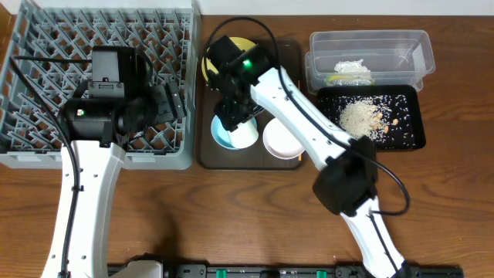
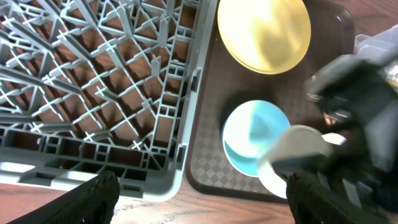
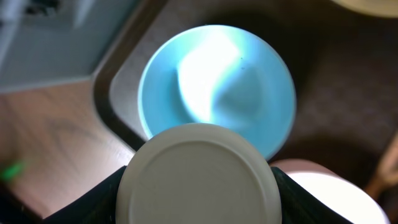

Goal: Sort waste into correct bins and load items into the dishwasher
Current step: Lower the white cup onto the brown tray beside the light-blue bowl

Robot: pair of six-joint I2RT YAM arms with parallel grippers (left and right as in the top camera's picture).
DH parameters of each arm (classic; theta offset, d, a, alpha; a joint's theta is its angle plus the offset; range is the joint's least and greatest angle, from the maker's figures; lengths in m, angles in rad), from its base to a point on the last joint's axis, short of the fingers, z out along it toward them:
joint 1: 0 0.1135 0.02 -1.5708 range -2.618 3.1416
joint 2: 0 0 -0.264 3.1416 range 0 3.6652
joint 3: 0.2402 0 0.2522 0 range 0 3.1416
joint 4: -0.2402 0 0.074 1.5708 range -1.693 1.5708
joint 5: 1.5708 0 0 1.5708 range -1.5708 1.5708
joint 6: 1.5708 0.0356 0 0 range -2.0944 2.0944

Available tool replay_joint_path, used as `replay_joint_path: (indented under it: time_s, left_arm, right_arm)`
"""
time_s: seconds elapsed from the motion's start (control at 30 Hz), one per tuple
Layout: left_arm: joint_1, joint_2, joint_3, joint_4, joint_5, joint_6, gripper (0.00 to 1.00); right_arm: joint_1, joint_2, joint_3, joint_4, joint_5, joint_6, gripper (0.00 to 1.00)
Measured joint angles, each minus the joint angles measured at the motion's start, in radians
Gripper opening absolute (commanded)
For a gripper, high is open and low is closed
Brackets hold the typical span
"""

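Overhead, the waste looks sorted. The rice grains [image 1: 361, 117] lie in the black tray [image 1: 413, 139] at the right, and the crumpled paper [image 1: 351, 68] and a greenish scrap [image 1: 337, 78] sit in the clear tub [image 1: 316, 54] just beyond it. The grey dish rack [image 1: 38, 116] at the far left shows no dishes, so I judge loading has not yet begun. The left gripper [image 1: 171, 104] hovers over the rack's right side. The right gripper [image 1: 235, 120] is over the brown serving tray [image 1: 292, 54], at the white cup [image 1: 245, 137].

In the left wrist view, the left gripper's jaws are spread wide with nothing between them. The yellow plate [image 2: 264, 34] and the blue bowl [image 2: 249, 140] sit on the serving tray.

In the right wrist view, the cup is clamped between both fingers, over the blue bowl's near edge. The small white bowl [image 3: 329, 196] is just to the right. I cannot make out the chopsticks.
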State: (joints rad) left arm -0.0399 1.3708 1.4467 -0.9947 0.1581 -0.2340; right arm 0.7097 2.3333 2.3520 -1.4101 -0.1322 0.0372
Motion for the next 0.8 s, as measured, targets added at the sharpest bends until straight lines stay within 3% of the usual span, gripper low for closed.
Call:
replay_joint_path:
  time_s: [0.37,0.8]
  left_arm:
    - [0.019,0.000,0.000,0.007,-0.068,0.007,0.88]
    - [0.174,0.000,0.000,0.006,-0.074,-0.005,0.88]
  right_arm:
    - [0.128,-0.081,-0.046,-0.068,0.082,-0.040,0.48]
    - [0.175,-0.049,-0.261,0.102,0.161,-0.046,0.51]
